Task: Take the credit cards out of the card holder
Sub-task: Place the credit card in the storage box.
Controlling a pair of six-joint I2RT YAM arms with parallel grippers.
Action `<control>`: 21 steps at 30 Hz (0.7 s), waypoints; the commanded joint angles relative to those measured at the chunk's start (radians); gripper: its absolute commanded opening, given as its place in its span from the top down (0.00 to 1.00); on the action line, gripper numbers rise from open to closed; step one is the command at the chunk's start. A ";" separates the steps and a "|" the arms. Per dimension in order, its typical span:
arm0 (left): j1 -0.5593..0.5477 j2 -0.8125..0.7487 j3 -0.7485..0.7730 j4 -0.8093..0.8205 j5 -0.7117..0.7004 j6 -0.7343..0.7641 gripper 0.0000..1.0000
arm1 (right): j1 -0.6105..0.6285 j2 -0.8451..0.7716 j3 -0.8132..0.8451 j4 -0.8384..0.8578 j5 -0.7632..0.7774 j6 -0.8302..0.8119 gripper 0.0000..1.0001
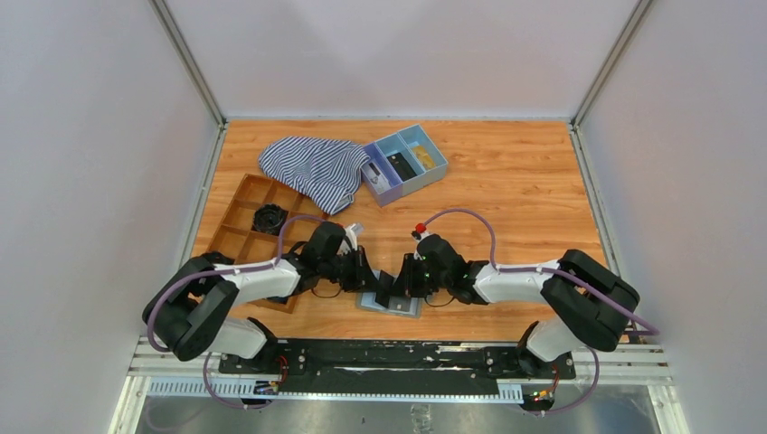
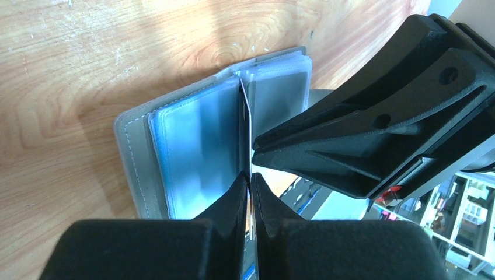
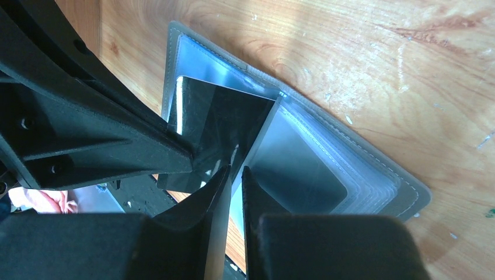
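The grey card holder [image 1: 391, 306] lies open on the wood near the front edge, between both grippers. In the left wrist view its grey cover [image 2: 131, 163] and blue-grey pocket leaves face up. My left gripper [image 2: 250, 178] is shut on one thin black card that is coming out of the holder. In the right wrist view that card looks dark [image 3: 222, 128] above the holder [image 3: 373, 169]. My right gripper [image 3: 234, 170] is nearly closed on a clear pocket leaf of the holder. From above, the left gripper [image 1: 378, 287] and right gripper [image 1: 404, 287] almost touch.
A blue three-compartment tray [image 1: 440, 154] stands at the back centre with small items in it. A striped cloth [image 1: 312, 167] lies to its left. A brown wooden organiser [image 1: 237, 194] with a black item [image 1: 269, 217] sits at the left. Grey walls close in three sides.
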 commanded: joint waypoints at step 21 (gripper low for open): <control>0.016 -0.183 0.483 -0.680 -0.415 0.212 1.00 | -0.025 -0.655 0.011 -0.590 0.405 -0.094 0.69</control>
